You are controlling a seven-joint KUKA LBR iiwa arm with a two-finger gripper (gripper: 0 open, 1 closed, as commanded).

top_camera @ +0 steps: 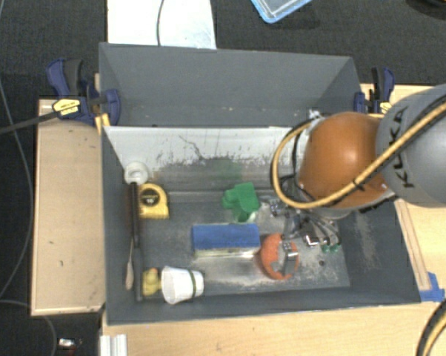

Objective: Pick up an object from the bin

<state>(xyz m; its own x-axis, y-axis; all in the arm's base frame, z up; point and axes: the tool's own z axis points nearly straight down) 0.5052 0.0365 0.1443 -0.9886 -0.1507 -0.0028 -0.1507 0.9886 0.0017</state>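
My gripper (295,245) is low in the bin's right half, beneath the arm's orange wrist cover. Its metal tip sits at the right edge of an orange round thing (270,260) that lies on the floor near the front. I cannot tell whether it touches or holds that thing. A blue rectangular block (224,237) lies just left of the orange thing. A green lumpy thing (241,201) sits behind the block, close to the gripper's left side.
A yellow tape measure (152,201) lies at the left. A long dark stick (132,236) with a white cap (136,173) runs along the left wall. A white-and-yellow capped piece (175,283) rests at the front left. The arm covers the bin's right side.
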